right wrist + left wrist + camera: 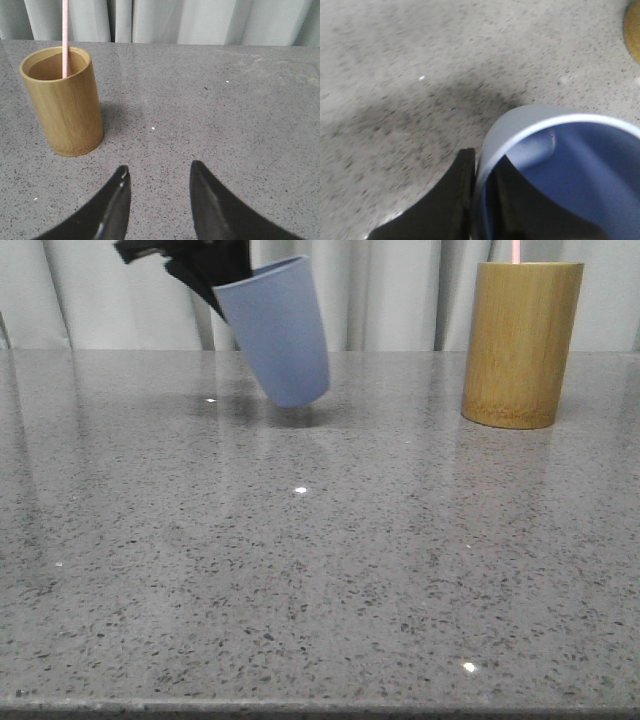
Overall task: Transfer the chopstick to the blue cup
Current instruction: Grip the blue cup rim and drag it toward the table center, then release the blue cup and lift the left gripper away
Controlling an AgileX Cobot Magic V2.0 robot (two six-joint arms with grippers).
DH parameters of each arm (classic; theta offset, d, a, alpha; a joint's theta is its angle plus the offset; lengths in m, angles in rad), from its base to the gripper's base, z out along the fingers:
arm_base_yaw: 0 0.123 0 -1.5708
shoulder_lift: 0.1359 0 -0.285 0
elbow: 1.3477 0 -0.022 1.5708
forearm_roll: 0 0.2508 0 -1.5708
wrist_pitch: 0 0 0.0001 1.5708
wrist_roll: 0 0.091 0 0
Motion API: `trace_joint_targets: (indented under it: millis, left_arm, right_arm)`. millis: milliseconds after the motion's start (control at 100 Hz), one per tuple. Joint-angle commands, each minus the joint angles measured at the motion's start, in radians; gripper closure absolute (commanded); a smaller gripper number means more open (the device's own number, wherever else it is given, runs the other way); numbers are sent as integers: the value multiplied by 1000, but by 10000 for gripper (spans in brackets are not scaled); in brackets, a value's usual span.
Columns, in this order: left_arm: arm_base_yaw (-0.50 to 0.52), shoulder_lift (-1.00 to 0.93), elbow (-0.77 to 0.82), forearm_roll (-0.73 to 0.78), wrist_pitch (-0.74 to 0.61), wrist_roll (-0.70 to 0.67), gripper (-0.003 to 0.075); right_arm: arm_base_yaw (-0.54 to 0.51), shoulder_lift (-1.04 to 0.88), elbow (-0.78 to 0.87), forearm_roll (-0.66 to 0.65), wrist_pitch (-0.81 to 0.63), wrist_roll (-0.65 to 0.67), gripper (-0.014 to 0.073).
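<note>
Gripping the blue cup (pixel 277 330) by its rim, your left gripper (pixel 205 270) lifts it tilted above the table (pixel 300 570), chopstick (pixel 65 37) standing in the bamboo holder (pixel 65 100), well ahead of your right gripper (pixel 157 180), jaws apart.

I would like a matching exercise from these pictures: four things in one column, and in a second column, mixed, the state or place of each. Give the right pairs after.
Things
1. blue cup
2. chopstick
3. left gripper
4. right gripper

States
A. open, nothing between its fingers
B. standing in the bamboo holder
C. tilted, lifted off the table
D. shut on a cup wall, one finger inside, one outside

Pairs: 1-C, 2-B, 3-D, 4-A
</note>
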Motion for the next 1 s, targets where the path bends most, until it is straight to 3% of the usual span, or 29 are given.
trace_joint_targets:
  millis: [0,290,460,560,990]
  left_arm:
    - [-19,-31,-72,-28,-12,-14,739]
    - [-24,-5,-93,-52,17,-14,719]
    - [-24,-5,-93,-55,19,-14,510]
    - [-24,-5,-93,-55,17,-14,442]
    - [-24,-5,-238,-75,19,-31,433]
  right_arm:
    - [-6,11,-37,-3,-75,-2,286]
    - [-6,11,-37,-3,-75,-2,286]
    - [-6,11,-37,-3,-75,-2,286]
    - [-6,11,-37,-3,-75,-2,286]
    - [-6,11,-37,-3,-75,-2,286]
